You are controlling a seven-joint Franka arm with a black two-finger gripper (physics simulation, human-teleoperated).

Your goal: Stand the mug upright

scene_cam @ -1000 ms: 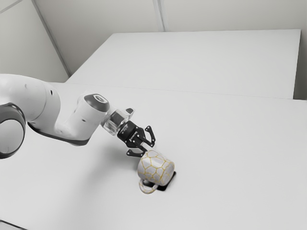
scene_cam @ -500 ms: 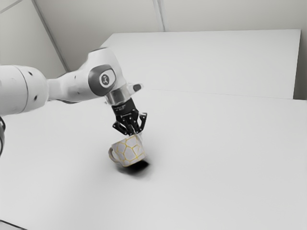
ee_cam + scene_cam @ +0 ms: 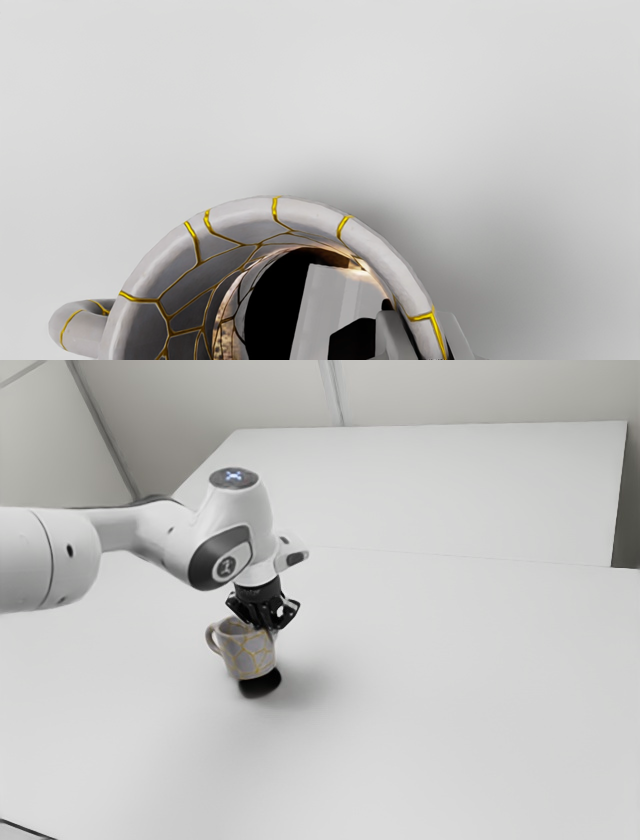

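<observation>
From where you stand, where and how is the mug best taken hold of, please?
I'd pinch the mug by its rim, opposite the handle, coming from above, one of the fingers inside and one outside, as my gripper has it. Its mouth faces mostly upward, so the thin wall there seems easy to straddle.

in the exterior view, the edge crops the jointed white robot arm point(image 3: 45, 560) at nine o'clock and a thin dark strip point(image 3: 20, 827) at eight, too slight to name. one finger of the black two-finger gripper point(image 3: 260, 605) hides part of the inside of the round, gold-veined, pale ceramic-looking mug point(image 3: 247, 660), itself cut off in the wrist view.
</observation>
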